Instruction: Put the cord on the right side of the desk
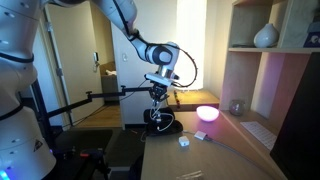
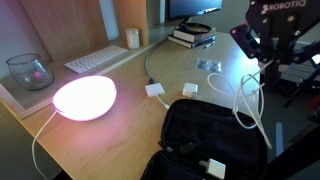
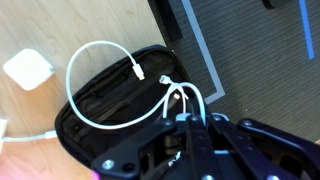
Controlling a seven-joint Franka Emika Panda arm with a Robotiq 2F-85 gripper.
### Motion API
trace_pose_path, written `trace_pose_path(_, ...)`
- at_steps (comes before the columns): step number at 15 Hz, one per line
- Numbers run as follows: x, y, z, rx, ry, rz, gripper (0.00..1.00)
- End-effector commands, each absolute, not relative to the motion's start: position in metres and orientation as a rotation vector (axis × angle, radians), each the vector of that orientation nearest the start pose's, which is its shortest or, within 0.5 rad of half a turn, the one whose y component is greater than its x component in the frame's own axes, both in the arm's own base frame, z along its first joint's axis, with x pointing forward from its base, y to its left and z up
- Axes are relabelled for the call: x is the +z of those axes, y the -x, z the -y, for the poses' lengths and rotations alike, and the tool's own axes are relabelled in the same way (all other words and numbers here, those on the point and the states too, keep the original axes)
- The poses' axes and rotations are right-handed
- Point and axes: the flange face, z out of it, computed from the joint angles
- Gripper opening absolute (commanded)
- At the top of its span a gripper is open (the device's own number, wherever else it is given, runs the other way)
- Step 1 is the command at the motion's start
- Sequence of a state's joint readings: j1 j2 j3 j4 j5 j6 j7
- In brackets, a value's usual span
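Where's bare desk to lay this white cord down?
The light wooden desk is partly bare between the glowing pink dome lamp and the open black case, and between the white keyboard and the small white block. Crowded around the case.

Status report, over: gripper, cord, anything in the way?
Gripper shut on cord, raised. Cord loop dangles over black case on desk. Lamp and white block sit apart from it.

White cord (image 3: 100,43), black pouch (image 2: 200,125), the desk (image 2: 110,140) light brown with faint wood grain, lamp (image 2: 85,97) glowing pink-white, end effector (image 3: 188,120) black.
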State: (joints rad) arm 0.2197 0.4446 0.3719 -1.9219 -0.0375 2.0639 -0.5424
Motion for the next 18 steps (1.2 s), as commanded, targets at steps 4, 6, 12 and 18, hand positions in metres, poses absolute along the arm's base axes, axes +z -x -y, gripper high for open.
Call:
trace_pose_path(4,0.316,-0.466,-0.292,0.351,2.613,1.553,0.01)
trace_pose_path(6,0.322,-0.461,-0.284,0.338,2.633,1.532,0.01)
trace_pose_path(12,0.290,-0.463,-0.248,0.251,2.529,1.311,0.01)
trace_pose_path(18,0.252,-0.456,-0.198,0.246,2.560,1.110,0.01)
